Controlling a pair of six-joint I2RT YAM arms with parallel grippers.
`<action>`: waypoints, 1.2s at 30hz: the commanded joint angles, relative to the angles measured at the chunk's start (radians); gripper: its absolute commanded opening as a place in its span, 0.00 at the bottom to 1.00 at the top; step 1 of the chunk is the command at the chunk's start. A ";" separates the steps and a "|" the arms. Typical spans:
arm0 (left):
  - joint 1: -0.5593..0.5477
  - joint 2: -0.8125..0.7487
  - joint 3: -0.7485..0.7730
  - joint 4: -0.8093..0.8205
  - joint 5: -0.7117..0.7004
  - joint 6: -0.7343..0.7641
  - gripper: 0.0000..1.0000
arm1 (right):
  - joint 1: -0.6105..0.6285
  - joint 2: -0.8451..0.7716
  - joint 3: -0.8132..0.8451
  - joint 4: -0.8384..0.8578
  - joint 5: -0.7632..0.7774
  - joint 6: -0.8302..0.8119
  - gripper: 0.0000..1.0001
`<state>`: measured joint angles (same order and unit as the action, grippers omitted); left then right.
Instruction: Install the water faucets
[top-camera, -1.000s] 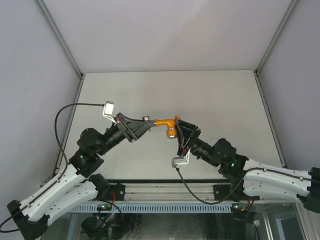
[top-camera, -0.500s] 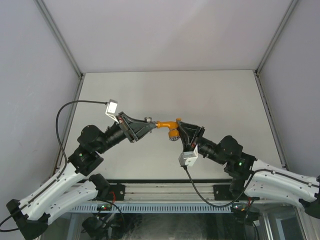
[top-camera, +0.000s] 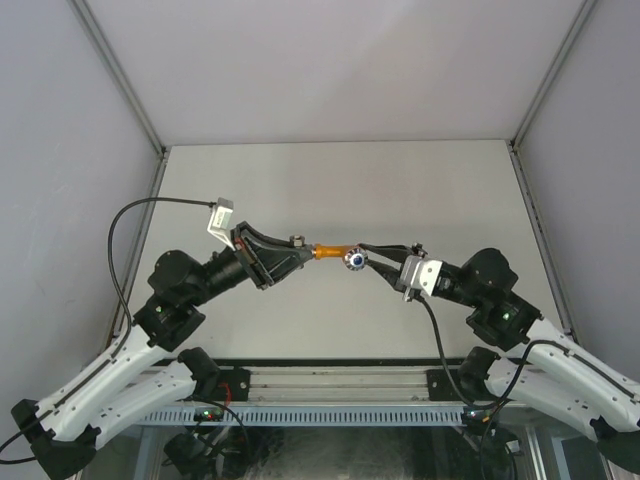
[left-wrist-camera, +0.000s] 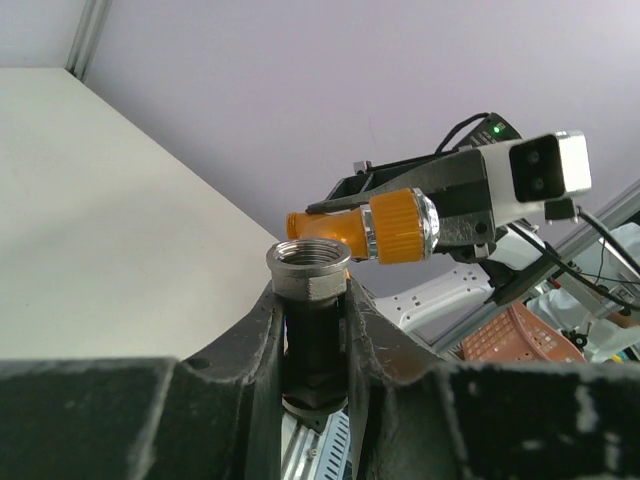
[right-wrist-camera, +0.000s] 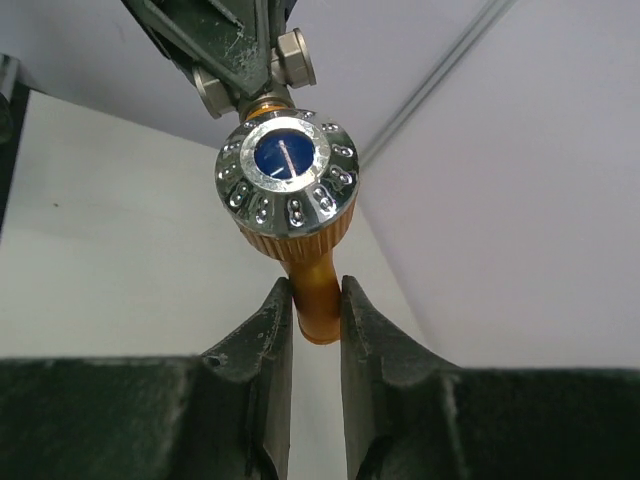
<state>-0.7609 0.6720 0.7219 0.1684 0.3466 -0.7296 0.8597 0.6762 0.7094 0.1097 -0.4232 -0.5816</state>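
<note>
The orange tap body hangs in mid-air between the two arms over the table middle. My right gripper is shut on its orange spout, with the chrome, blue-centred knob facing the right wrist camera. My left gripper is shut on the grey metal fitting, a threaded socket held upright between the fingers. In the left wrist view the tap body lies sideways right behind the fitting's open mouth, its end touching or nearly touching it.
The white table is walled on the left, right and back. A metal rail runs along the near edge by the arm bases. A black cable loops from the left wrist camera.
My right wrist has rolled and swung out to the right, turning the tap body so its knob faces differently. The left gripper has stayed put with the fitting.
</note>
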 joint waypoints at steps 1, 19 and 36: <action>-0.011 0.009 0.039 0.021 0.037 0.015 0.00 | -0.007 -0.003 0.063 0.057 -0.113 0.193 0.12; -0.011 0.013 0.021 0.125 0.046 -0.088 0.00 | -0.002 0.017 0.043 0.021 -0.118 0.098 0.44; -0.012 0.025 -0.010 0.154 0.111 0.001 0.00 | -0.200 0.111 0.132 0.158 -0.239 0.977 0.00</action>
<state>-0.7647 0.6987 0.7219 0.2501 0.3962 -0.7856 0.7311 0.7521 0.7677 0.1631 -0.5961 0.0166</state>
